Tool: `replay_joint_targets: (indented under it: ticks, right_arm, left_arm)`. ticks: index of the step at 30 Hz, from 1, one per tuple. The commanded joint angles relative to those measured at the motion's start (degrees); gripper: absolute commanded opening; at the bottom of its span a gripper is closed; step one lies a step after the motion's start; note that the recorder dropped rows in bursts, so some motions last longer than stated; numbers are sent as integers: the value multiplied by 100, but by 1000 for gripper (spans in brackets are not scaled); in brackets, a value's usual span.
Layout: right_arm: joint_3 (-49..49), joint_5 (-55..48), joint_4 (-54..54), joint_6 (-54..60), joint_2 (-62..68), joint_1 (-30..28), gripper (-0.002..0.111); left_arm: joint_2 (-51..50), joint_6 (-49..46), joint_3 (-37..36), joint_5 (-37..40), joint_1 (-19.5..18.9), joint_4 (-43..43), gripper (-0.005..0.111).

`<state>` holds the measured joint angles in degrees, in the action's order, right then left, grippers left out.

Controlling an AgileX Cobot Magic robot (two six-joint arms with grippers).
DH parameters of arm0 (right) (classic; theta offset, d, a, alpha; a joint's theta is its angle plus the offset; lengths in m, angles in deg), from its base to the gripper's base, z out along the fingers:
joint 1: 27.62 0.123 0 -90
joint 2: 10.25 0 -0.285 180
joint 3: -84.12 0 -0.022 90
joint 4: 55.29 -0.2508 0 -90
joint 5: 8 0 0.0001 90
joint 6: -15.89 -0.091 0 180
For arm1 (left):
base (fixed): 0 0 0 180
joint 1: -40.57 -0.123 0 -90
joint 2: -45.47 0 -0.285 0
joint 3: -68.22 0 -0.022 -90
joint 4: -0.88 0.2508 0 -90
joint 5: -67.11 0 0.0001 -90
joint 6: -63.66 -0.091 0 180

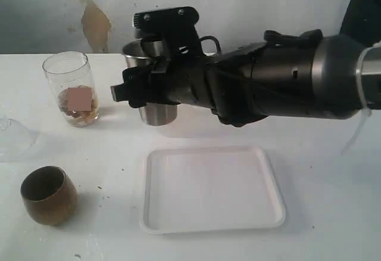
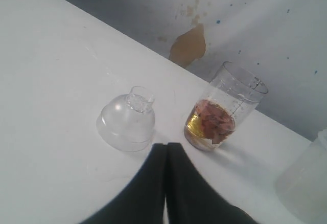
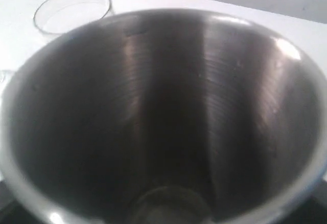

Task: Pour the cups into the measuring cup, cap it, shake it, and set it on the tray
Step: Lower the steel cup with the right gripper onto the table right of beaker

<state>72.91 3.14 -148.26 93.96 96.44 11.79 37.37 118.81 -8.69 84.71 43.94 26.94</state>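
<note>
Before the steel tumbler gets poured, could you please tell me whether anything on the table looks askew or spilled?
The brown cup seems tilted, its mouth leaning away from the tray; its rounded base may explain that. No puddle shows. The measuring cup stands upright; the steel tumbler is held in my right gripper.

Soft, even light; faint shadows; glare streaks inside the blurred steel tumbler (image 3: 168, 116).
</note>
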Motion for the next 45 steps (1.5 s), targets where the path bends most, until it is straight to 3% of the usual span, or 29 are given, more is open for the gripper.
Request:
replay_joint_targets:
  ticks: [1,3,6,8,11,16,28,38,41,45]
  right_arm:
    - [-1151,1848,2885,-3937,-762,-1,0]
    - [-2168,3381,4488,-5967,-1105,-1,0]
    - [-3005,5027,5459,-6790,-1136,-71,0]
    - [-3134,4824,6337,-6535,-1136,-426,0]
    - [-3123,4238,7398,-6478,-1081,-1462,0]
    - [-2662,3941,9154,-7522,-265,-2714,0]
    - [-1126,3926,9497,-7554,2046,-2925,0]
    - [-877,3898,9452,-8117,2677,-2925,1]
    - [-877,3898,9426,-8117,2677,-2925,9]
    - [-877,3816,9426,-8117,2677,-2925,34]
  left_arm:
    - [31,-8,-31,-39,18,20,0]
    - [31,-8,-31,-39,18,20,0]
    - [31,-8,-31,-39,18,20,0]
    - [31,-8,-31,-39,18,20,0]
    - [31,-8,-31,-39,18,20,0]
    - [31,-8,-31,-39,18,20,0]
    - [31,-8,-31,-39,18,20,0]
    - [31,-8,-31,-39,18,20,0]
    - [31,-8,-31,-39,18,20,0]
    - [31,-8,-31,-39,18,20,0]
